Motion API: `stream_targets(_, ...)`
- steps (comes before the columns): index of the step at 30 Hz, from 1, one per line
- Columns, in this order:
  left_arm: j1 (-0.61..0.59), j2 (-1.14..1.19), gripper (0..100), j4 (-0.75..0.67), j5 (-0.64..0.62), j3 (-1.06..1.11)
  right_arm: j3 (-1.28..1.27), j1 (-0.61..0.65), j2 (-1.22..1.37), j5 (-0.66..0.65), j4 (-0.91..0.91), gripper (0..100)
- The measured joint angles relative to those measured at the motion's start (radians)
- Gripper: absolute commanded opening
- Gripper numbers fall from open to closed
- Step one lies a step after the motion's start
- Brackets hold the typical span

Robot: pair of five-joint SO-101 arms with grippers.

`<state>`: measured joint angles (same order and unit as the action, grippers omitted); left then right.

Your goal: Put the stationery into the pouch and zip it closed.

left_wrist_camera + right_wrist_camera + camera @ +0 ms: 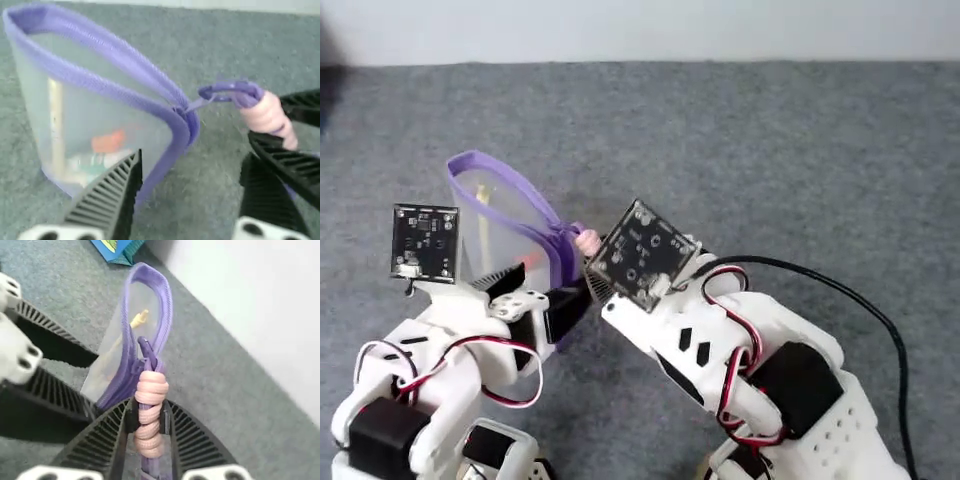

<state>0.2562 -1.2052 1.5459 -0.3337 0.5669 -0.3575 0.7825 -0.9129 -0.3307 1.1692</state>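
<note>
A clear pouch (505,225) with purple zipper trim stands on the grey mat, its mouth gaping. Inside the pouch (90,115) I see a pale stick (55,125), an orange item (107,141) and a green-and-white item (95,162). The zipper slider (180,107) sits at the pouch's near end, with a pink coiled pull (150,395) hanging from it. My right gripper (149,410) is shut on that pull (587,240). My left gripper (190,165) is open, its fingers either side of the pouch's near corner. In the high view, the left gripper (535,290) lies close beside the right gripper (590,265).
A black cable (840,290) runs through the air beside the right arm. A blue object (117,247) lies past the pouch's far end. A white wall (640,30) bounds the far edge of the mat.
</note>
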Motion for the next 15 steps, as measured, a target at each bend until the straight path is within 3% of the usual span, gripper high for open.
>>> stream_targets(9, 0.002, 0.000, 32, -0.110, -0.061, 0.137, 0.000, 0.005, 0.000, -0.017, -0.012, 0.8)
stream_targets(15, -0.084, 0.009, 32, -0.201, -0.063, 0.173, 0.006, 0.003, -0.003, -0.017, 0.084, 0.8)
